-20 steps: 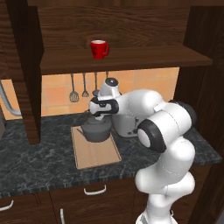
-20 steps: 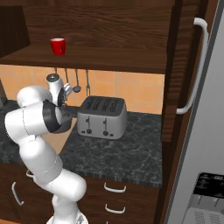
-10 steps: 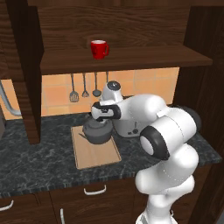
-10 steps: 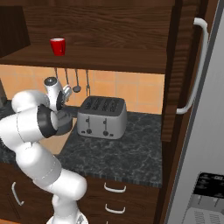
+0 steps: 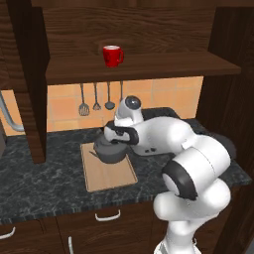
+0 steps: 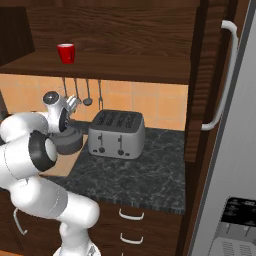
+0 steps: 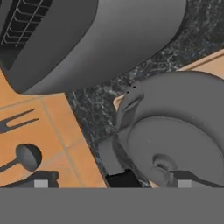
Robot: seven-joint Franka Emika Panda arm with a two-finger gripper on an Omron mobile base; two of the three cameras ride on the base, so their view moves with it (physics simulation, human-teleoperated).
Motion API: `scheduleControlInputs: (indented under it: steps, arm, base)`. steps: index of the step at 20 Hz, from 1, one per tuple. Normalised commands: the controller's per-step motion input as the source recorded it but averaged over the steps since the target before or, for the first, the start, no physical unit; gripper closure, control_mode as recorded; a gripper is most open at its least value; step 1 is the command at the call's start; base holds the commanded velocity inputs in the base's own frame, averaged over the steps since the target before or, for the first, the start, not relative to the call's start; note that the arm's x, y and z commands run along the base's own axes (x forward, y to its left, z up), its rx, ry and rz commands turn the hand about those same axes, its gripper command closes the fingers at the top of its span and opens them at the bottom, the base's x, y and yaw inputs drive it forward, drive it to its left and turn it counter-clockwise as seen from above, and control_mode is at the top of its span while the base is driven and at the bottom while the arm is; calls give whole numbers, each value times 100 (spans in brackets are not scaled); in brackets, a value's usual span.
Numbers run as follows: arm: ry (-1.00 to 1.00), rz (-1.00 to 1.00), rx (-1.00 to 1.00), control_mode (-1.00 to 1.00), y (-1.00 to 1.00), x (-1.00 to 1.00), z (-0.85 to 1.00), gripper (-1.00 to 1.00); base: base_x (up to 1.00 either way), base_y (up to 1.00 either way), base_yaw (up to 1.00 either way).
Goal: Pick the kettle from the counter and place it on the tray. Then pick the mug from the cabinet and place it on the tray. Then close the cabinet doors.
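1. The kettle [image 5: 111, 150] sits on the far end of the tray [image 5: 108, 173], which lies on the counter [image 5: 44, 181] — the first placement looks done or all but done.
2. The gripper [image 5: 113, 135] is low over the kettle at its handle. Whether the fingers are clamped on the handle or apart cannot be told; the hand view shows the domed lid [image 7: 175, 153] close below.
3. The kettle stands upright, spout to the left, with the toaster [image 6: 116, 134] just to its right — lifting clear calls for a straight rise.
4. The mug [image 5: 112, 55] stands on the shelf of the cabinet [image 5: 139, 67], above and well apart from the tray. The doors are open, one door [image 5: 27, 79] at the left.
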Motion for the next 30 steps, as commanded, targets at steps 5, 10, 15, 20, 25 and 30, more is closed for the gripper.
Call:
scheduleControlInputs:
  steps: [5,10,15,20,25,30]
  arm:
    - [-13,-6,5,-100,10,-52,40,-100]
    - [-4,-36,27,-100,2,-60,45,-100]
    - [0,-58,28,-100,6,-57,45,-100]
    - [-2,-17,6,-100,13,-46,57,-100]
    - [23,17,-22,-100,11,-43,65,-100]
    - [31,61,-61,-100,8,-68,44,-100]
  base:
    - [0,0,0]
    - [0,0,0]
    - [0,0,0]
    - [0,0,0]
    - [0,0,0]
    - [0,0,0]
